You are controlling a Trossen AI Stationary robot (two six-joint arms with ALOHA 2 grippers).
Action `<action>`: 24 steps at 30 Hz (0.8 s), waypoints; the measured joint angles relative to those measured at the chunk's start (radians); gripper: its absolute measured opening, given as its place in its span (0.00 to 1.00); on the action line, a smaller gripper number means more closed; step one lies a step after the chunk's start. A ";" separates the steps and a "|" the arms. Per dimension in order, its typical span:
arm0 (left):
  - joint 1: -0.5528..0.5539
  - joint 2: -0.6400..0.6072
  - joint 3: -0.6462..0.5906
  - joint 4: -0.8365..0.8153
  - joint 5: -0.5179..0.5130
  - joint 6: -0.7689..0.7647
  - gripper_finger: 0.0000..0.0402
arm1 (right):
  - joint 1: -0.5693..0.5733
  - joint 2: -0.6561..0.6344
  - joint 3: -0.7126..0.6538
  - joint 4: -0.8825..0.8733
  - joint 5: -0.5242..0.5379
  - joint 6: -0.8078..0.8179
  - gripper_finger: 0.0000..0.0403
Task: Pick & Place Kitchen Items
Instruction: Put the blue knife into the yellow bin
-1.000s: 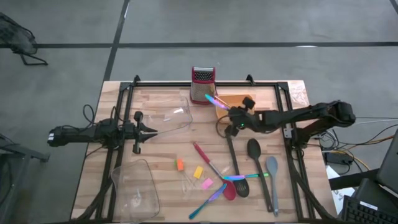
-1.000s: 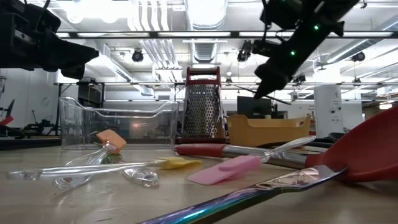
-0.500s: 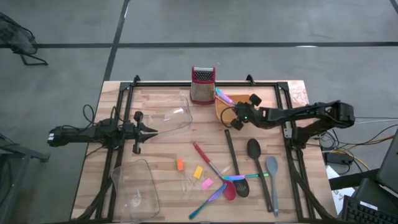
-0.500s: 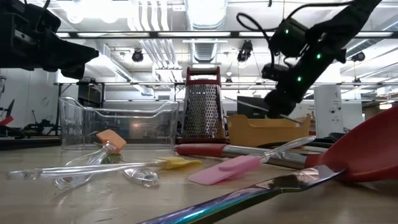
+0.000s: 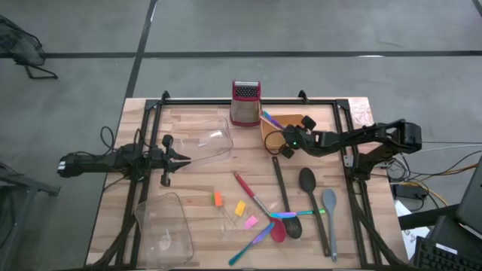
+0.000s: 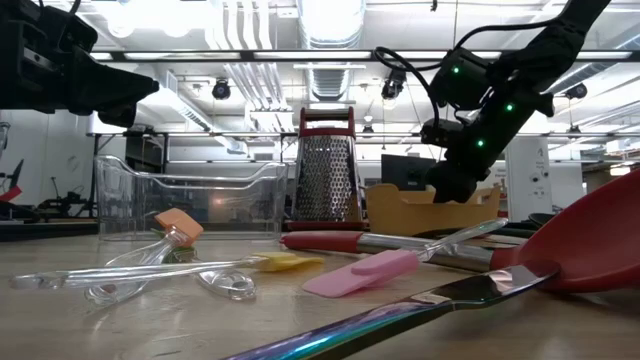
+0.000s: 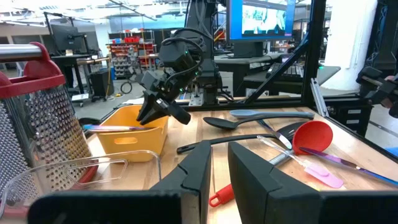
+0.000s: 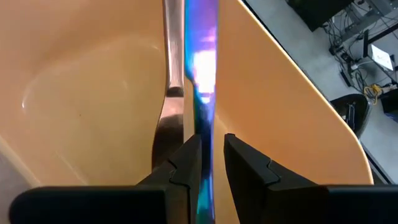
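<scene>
The right claw (image 8: pixel 208 155), fingers narrowly parted, loosely straddles a thin iridescent blue-purple stick (image 8: pixel 200 68) inside the orange plastic tray (image 8: pixel 87 81). The left claw (image 7: pixel 219 163) hovers slightly parted, holding nothing.

Right gripper (image 5: pixel 280 140) reaches far across table, tilted down, fingers (image 8: pixel 186 163) narrowly parted. Left gripper (image 5: pixel 183 157) waits level, fingers nearly together.

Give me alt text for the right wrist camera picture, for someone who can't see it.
Close-up from the right arm's wrist: the right pincer holds its two dark fingers on either side of a thin, shiny blue-purple stick that reaches into the orange tray. A second, metallic utensil lies alongside the stick.
</scene>
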 joint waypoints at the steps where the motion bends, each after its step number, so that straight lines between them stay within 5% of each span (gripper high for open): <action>1: 0.000 0.000 0.000 0.000 0.000 0.000 0.16 | 0.000 -0.001 0.000 0.003 0.000 0.000 0.15; 14: 0.000 0.000 0.000 0.000 0.000 0.000 0.16 | 0.065 -0.042 0.055 -0.033 -0.002 0.013 0.11; 24: 0.000 0.000 0.000 0.000 0.000 0.000 0.16 | 0.223 -0.104 0.120 -0.135 -0.010 0.062 0.20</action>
